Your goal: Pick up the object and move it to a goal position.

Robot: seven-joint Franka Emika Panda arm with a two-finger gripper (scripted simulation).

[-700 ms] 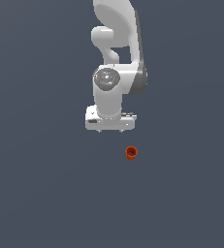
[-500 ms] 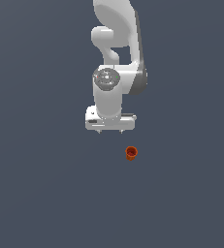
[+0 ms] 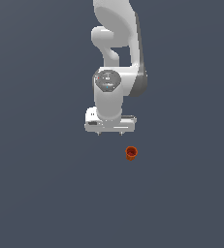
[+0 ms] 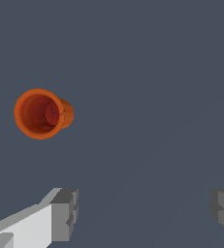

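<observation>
A tiny orange-red cup (image 3: 131,153) with a darker hollow top stands on the grey floor, below and toward the exterior view's right of my white gripper (image 3: 110,132). It also shows in the wrist view (image 4: 40,114), off to one side of the fingers and not between them. The gripper (image 4: 142,210) is open and empty; its two grey fingertips (image 4: 65,213) stand wide apart. The gripper hovers apart from the cup and does not touch it.
The plain dark grey floor (image 3: 45,193) fills the whole scene. The white arm (image 3: 116,53) rises behind the gripper toward the top of the exterior view.
The gripper has shifted very slightly; the cup has not moved.
</observation>
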